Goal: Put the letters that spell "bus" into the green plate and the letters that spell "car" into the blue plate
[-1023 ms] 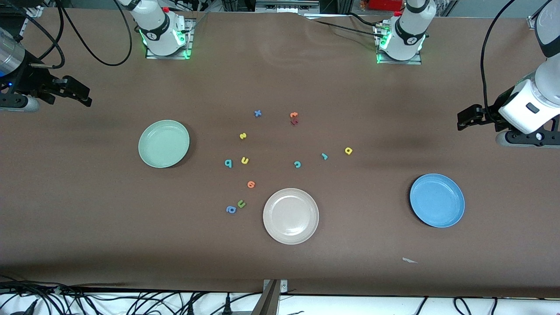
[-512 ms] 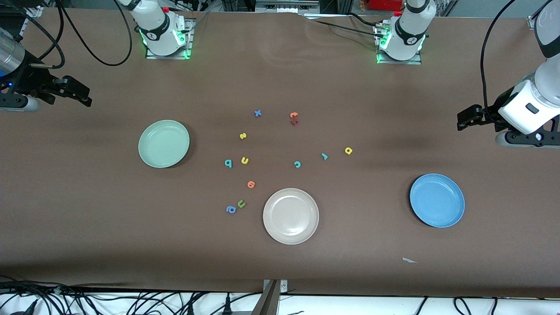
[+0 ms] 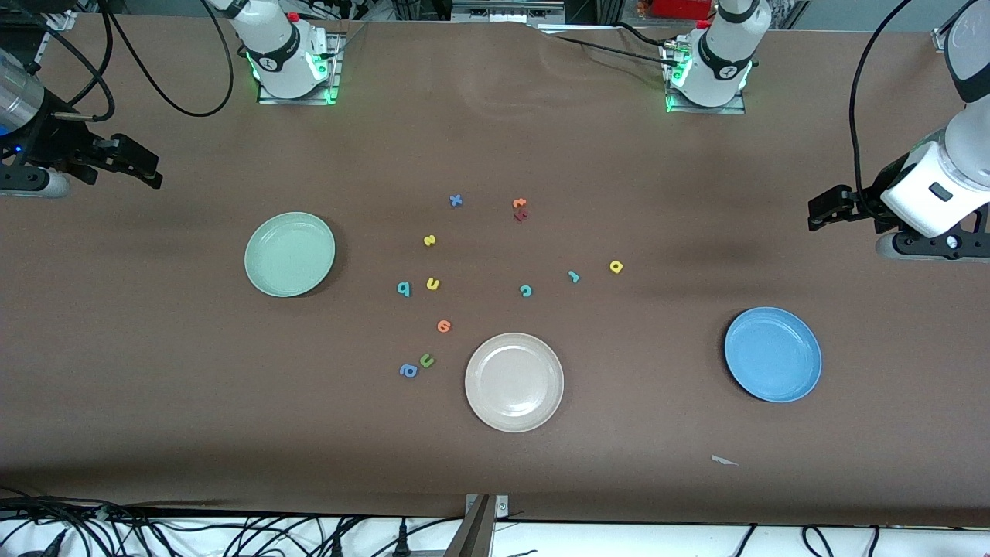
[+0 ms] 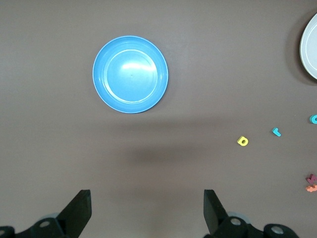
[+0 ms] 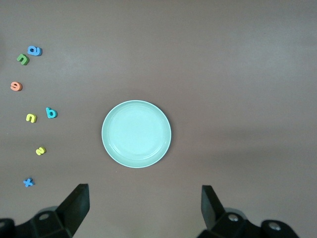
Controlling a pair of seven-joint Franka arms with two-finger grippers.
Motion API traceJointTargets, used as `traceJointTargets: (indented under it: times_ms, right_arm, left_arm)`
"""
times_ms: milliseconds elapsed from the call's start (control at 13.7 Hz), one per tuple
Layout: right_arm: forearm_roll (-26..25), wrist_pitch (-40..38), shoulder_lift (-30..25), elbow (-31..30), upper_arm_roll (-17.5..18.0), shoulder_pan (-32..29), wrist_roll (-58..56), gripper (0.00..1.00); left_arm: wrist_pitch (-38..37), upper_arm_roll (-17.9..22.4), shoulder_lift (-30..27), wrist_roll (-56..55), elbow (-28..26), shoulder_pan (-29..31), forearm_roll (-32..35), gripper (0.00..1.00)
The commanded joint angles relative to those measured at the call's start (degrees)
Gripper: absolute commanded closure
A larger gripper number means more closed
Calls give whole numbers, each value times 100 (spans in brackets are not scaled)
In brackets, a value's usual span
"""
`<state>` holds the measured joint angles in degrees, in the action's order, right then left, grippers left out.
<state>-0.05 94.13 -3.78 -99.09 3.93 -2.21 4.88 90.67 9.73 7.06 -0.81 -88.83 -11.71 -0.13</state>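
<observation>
Front view: green plate (image 3: 289, 254) and blue plate (image 3: 773, 353) both empty; nothing sorted yet. Teal b (image 3: 403, 288), yellow u (image 3: 432, 284), yellow s (image 3: 429, 240), teal c (image 3: 525, 291), teal r (image 3: 574, 276), yellow a (image 3: 616, 267) lie on table (image 3: 155, 348) between them. Left gripper (image 4: 147, 218) and right gripper (image 5: 144, 213) hang at the table's ends, fingers spread wide, holding nothing.

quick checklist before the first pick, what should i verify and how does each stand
1. Left end effector open, holding nothing, over bare table at its arm's end: ok.
2. Right end effector open, holding nothing, over bare table at its arm's end: ok.
3. Green plate holds nothing: ok.
4. Blue plate holds nothing: ok.
5. Teal b, yellow u, yellow s lie apart on the table: ok.
6. Teal c, teal r, yellow a lie apart on the table: ok.
</observation>
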Motion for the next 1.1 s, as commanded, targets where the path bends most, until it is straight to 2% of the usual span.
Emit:
traceJointTargets:
  times_ms: [0,804,1023]
  right_arm:
    - [93,-26,44,127,11,-34,-49,0]
    - [93,-44,44,127,11,-34,-5,0]
    - [93,-342,70,101,29,80,56,0]
  left_arm:
    - [20,-15,-12,125,15,29,110,0]
    - [20,2,-20,142,24,55,110,0]
    - [12,2,-20,142,15,55,110,0]
